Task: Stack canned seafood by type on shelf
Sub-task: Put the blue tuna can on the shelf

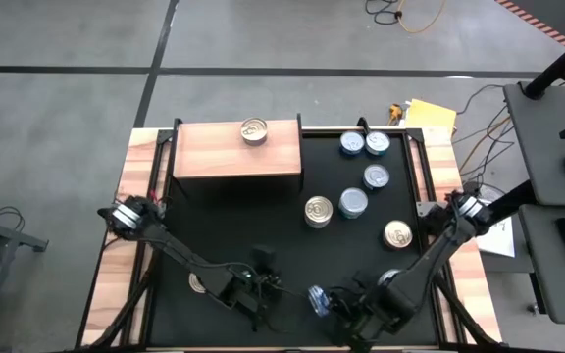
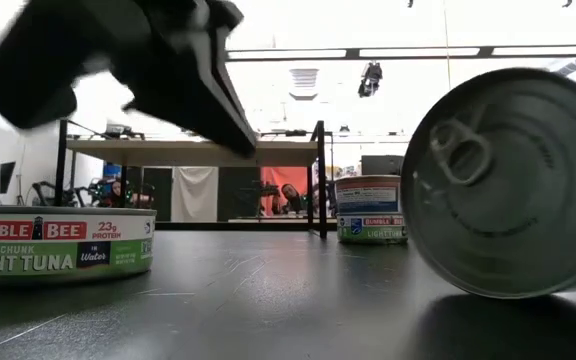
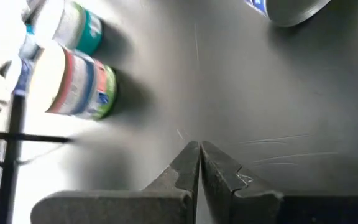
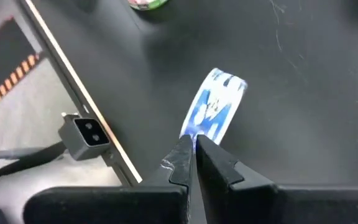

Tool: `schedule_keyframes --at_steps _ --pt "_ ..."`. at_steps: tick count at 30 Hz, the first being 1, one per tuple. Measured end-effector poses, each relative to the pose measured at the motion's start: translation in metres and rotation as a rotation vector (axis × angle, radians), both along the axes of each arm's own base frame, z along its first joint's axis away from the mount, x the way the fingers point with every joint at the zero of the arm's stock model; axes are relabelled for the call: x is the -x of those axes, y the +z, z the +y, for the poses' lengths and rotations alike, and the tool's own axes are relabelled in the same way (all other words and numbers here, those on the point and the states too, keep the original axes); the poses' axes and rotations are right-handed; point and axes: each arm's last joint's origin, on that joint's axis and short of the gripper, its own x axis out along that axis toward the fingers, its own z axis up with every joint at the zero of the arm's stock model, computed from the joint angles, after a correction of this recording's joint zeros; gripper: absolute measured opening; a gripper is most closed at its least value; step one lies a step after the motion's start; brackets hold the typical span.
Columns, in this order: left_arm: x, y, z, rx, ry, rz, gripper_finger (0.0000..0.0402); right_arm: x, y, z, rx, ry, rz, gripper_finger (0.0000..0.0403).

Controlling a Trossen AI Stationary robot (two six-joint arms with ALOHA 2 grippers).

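Barely begun: one tin (image 1: pixel 254 130) on shelf (image 1: pixel 204 157) | both grippers (image 3: pixel 199 163) (image 4: pixel 193 155) pressed together, empty | next: spread right gripper, seize tipped blue tin (image 4: pixel 214 109).

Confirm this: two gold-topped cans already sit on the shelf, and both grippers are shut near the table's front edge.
Wrong on the count. The high view shows only one gold-topped can on the shelf; the other cans are on the black table. The rest holds: the left gripper and the right gripper are both shut near the table's front edge.
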Motion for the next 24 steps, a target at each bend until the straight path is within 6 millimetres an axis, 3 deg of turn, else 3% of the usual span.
schedule_keyframes --at_steps 12,18,24 --pt "0.061 0.036 0.026 0.197 -0.112 -0.374 0.0 -0.015 0.006 -0.005 -0.103 -0.079 0.127 0.0031" --pt "0.078 0.033 0.037 0.249 -0.116 -0.447 0.0 -0.015 0.004 -0.005 -0.128 -0.105 0.135 0.0113" --pt "0.082 0.032 0.038 0.266 -0.118 -0.466 0.0 -0.016 -0.003 -0.004 -0.132 -0.15 0.15 0.0216"
